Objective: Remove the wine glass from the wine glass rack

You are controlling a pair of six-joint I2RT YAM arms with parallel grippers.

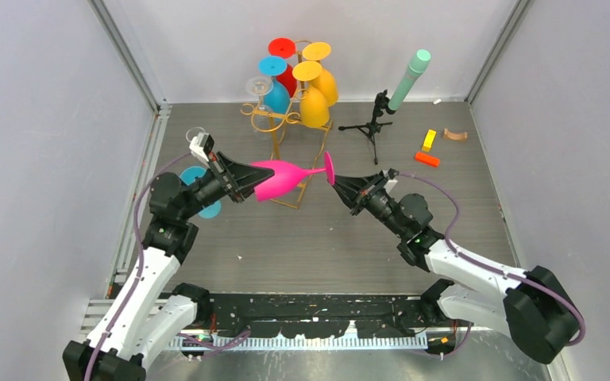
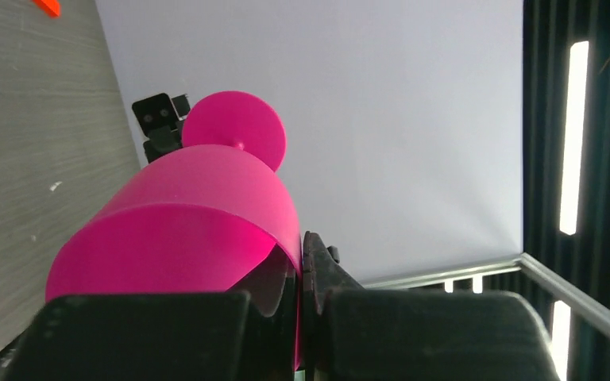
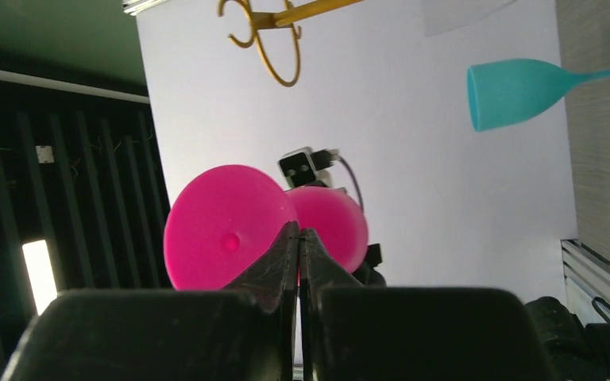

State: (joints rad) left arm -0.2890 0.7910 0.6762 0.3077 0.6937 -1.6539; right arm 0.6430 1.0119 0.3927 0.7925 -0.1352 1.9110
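Note:
A pink wine glass (image 1: 284, 178) is held level in the air in front of the gold wire rack (image 1: 279, 119), clear of its hooks. My left gripper (image 1: 251, 181) is shut on the bowl's rim, one finger inside and one outside, as the left wrist view (image 2: 300, 248) shows on the pink bowl (image 2: 198, 214). My right gripper (image 1: 337, 182) is shut on the edge of the glass's round foot (image 3: 222, 230), seen in the right wrist view (image 3: 299, 233). Red, blue, yellow and clear glasses hang on the rack.
A teal glass (image 1: 200, 192) stands on the table under my left arm; it also shows in the right wrist view (image 3: 524, 86). A black tripod with a green tube (image 1: 383, 107) stands right of the rack. Yellow (image 1: 429, 140) and orange (image 1: 426, 159) blocks lie at the right.

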